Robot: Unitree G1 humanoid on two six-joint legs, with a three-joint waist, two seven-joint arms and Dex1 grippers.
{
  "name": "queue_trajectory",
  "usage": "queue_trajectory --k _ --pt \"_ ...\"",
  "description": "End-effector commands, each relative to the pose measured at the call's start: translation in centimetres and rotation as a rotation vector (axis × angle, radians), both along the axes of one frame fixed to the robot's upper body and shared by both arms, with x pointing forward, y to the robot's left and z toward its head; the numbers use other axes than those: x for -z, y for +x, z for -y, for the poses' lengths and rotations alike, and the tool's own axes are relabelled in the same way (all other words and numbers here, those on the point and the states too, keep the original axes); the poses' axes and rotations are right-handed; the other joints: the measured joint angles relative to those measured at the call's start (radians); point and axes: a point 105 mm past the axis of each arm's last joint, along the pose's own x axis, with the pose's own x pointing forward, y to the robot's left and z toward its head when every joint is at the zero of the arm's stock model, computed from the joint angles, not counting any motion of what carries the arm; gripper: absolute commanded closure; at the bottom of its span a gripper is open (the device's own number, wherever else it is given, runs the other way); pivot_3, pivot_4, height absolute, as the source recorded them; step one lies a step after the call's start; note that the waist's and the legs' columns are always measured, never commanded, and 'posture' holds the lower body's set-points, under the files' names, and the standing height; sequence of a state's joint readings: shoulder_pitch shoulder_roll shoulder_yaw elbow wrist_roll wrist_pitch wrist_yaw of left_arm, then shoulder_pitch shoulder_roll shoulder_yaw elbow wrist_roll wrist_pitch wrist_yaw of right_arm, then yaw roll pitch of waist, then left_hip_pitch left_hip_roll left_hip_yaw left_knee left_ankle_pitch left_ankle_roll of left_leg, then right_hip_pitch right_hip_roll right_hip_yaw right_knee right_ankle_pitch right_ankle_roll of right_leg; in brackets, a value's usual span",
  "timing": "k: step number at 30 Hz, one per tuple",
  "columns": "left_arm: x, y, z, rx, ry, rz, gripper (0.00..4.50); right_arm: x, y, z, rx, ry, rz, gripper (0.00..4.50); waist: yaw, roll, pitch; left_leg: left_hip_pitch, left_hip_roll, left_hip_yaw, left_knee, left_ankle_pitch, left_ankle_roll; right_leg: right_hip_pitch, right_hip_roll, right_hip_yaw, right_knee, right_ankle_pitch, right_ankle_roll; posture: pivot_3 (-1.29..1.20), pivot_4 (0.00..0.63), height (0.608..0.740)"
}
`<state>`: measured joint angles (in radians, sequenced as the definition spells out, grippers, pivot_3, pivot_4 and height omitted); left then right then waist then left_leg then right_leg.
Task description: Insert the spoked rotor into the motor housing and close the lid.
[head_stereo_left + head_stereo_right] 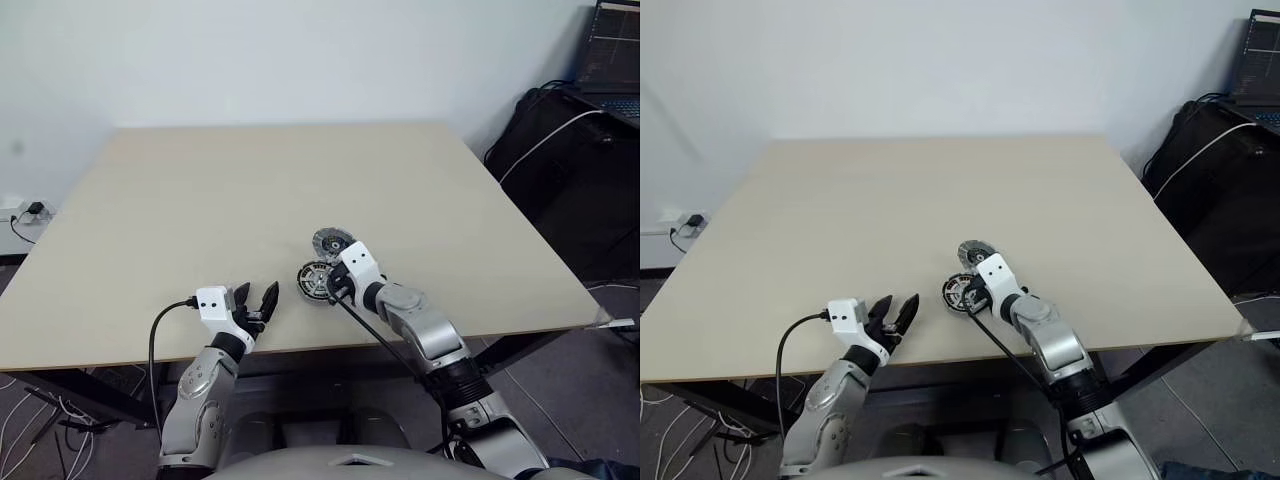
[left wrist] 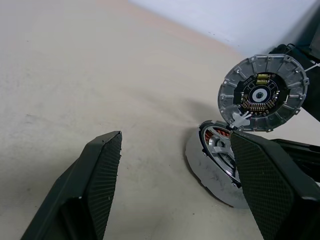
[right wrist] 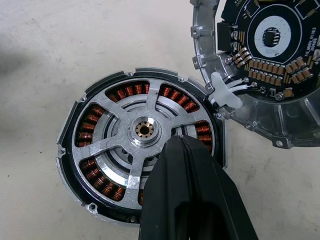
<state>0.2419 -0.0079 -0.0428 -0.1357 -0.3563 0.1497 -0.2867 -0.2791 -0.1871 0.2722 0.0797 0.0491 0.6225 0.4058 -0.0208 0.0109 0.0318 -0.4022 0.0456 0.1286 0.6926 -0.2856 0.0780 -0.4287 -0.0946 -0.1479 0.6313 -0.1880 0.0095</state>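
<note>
From the head views, a pale beige wooden table carries the parts close to its near edge, a little right of centre. The small round dark motor housing lies flat there, and the round grey metal lid with a segmented rim sits just beyond it, on the far side, touching or nearly touching it. The right gripper comes in from the near right and sits at the housing's right edge, its black fingers pressed together. The left gripper hovers at the near edge, well to the left of the housing, with its two fingers spread and nothing between them.

In the left wrist view, the two ribbed black fingers stand wide apart over bare tabletop. The housing appears ahead with the lid standing tilted up behind it, its dark inner face with small components turned this way.

In the right wrist view, the flat silvery-white spoked rotor sits inside the housing, its spokes crossing the copper windings around a small central hub. The closed black fingertips rest over the rotor, just beside the hub. The lid is beside it, linked by a small white connector with thin wires.
</note>
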Motion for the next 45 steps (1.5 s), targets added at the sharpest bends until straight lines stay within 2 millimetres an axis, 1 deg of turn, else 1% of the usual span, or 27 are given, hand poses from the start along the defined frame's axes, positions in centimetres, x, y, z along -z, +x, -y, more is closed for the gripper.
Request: queue_trajectory --k 1,3,5,9,13,16,17,19,22,23,24,25,27,32,37,45 --pt "-1.6 0.3 0.4 0.014 -0.011 0.060 0.86 -3.7 1.2 -0.7 -0.020 0.062 0.114 4.50 0.000 0.000 0.000 0.000 0.000 0.000 0.000 0.000 0.000 0.000 0.000 0.000 0.000 0.000 0.000 0.00 0.000 0.740" --pt "-1.6 0.3 0.4 0.014 -0.012 0.059 0.86 -4.5 1.3 -1.3 -0.036 0.081 0.130 4.50 0.000 0.000 0.000 0.000 0.000 0.000 0.000 0.000 0.000 0.000 0.000 0.000 0.000 0.000 0.000 0.00 0.000 0.740" --pt "-1.6 0.3 0.4 0.013 -0.013 0.059 0.86 -4.4 1.3 -1.8 -0.046 0.082 0.125 4.50 0.000 0.000 0.000 0.000 0.000 0.000 0.000 0.000 0.000 0.000 0.000 0.000 0.000 0.000 0.000 0.00 0.000 0.740" --pt "-1.6 0.3 0.4 0.009 -0.014 0.061 0.86 -2.5 1.2 -2.1 -0.053 0.059 0.067 4.50 0.002 0.000 0.000 0.000 0.000 0.000 0.000 0.000 0.000 0.000 0.000 0.000 0.000 0.000 0.000 0.00 0.000 0.740" --pt "-1.6 0.2 0.3 -0.001 -0.015 0.061 0.86 -0.2 0.5 -1.9 -0.069 0.003 -0.005 4.50 0.001 0.001 0.000 0.000 0.000 0.001 0.000 0.000 0.001 0.000 0.000 0.000 -0.001 0.000 0.000 0.00 0.000 0.740" --pt "-1.6 0.2 0.2 -0.007 -0.016 0.061 0.86 0.3 0.3 -1.6 -0.079 -0.021 -0.025 4.50 0.001 0.001 0.000 0.000 0.000 0.001 0.000 0.000 0.001 0.000 0.000 0.000 -0.001 0.000 0.000 0.00 0.000 0.740" --pt "-1.6 0.2 0.2 -0.008 -0.017 0.061 0.86 0.1 0.2 -1.6 -0.090 -0.022 -0.020 4.50 0.001 0.001 0.000 0.000 0.000 0.001 0.000 0.000 0.001 0.000 0.000 0.000 -0.001 0.000 0.000 0.00 0.000 0.740" --pt "-1.6 0.1 0.3 -0.010 -0.020 0.062 0.86 -1.5 0.4 -1.7 -0.154 -0.038 0.037 4.50 0.003 0.001 0.000 0.000 0.000 0.000 0.000 0.000 0.001 0.000 -0.001 0.000 -0.001 0.000 0.000 0.00 0.000 0.740" --pt "-1.6 0.1 0.3 -0.009 -0.022 0.062 0.86 -3.2 0.5 -1.9 -0.220 -0.050 0.093 4.50 0.004 0.001 0.000 0.000 -0.001 0.000 0.000 -0.001 0.001 0.000 -0.001 0.000 -0.001 0.000 0.000 0.00 0.000 0.740" --pt "-1.6 0.2 0.4 -0.006 -0.021 0.064 0.86 -4.0 0.5 -1.9 -0.259 -0.060 0.115 4.50 0.004 0.001 0.000 0.000 -0.001 0.001 0.000 -0.001 0.001 0.000 -0.001 0.000 -0.001 0.000 0.000 0.00 0.000 0.740" --pt "-1.6 0.2 0.4 -0.002 -0.014 0.069 0.86 -5.1 0.3 -2.1 -0.335 -0.084 0.141 4.50 0.003 0.002 0.002 0.000 -0.001 0.001 -0.001 -0.001 0.001 0.000 -0.001 0.000 -0.002 0.000 0.000 0.00 0.000 0.740" --pt "-1.7 0.3 0.5 0.001 -0.004 0.074 0.84 -5.8 0.0 -2.2 -0.413 -0.117 0.156 4.31 0.002 0.003 0.002 0.000 -0.001 0.001 -0.001 -0.001 0.001 0.000 -0.001 0.000 -0.001 0.000 0.000 0.00 0.000 0.740" --pt "-1.6 0.3 0.6 0.020 0.054 0.089 0.84 -6.3 -0.7 -2.1 -0.548 -0.200 0.158 3.88 0.002 0.003 0.003 -0.001 -0.001 0.001 -0.001 -0.001 0.002 -0.001 -0.001 0.000 -0.001 0.000 0.000 0.00 0.000 0.740" --pt "-0.9 -0.1 1.0 0.059 0.253 0.129 0.84 -5.2 -1.9 -1.2 -0.746 -0.401 0.079 2.28 0.007 0.002 0.003 0.000 0.000 0.000 -0.002 -0.001 0.002 0.000 -0.001 -0.002 -0.002 -0.001 -0.001 0.00 0.000 0.740" --pt "-0.5 -0.9 1.6 0.094 0.375 0.213 0.84 -4.5 -2.1 -1.4 -0.843 -0.484 0.039 2.28 0.010 0.002 0.003 -0.001 -0.001 0.001 -0.001 -0.001 0.002 -0.001 -0.002 -0.001 -0.003 0.000 0.000 0.00 0.000 0.740" --pt "0.1 -2.4 2.0 0.171 0.350 0.204 0.84 -3.9 -1.2 -2.0 -0.858 -0.507 0.035 2.28 0.011 0.003 0.003 -0.001 0.000 0.001 -0.002 -0.002 0.002 -0.002 -0.004 -0.002 -0.003 0.000 0.000 0.00 0.000 0.740"
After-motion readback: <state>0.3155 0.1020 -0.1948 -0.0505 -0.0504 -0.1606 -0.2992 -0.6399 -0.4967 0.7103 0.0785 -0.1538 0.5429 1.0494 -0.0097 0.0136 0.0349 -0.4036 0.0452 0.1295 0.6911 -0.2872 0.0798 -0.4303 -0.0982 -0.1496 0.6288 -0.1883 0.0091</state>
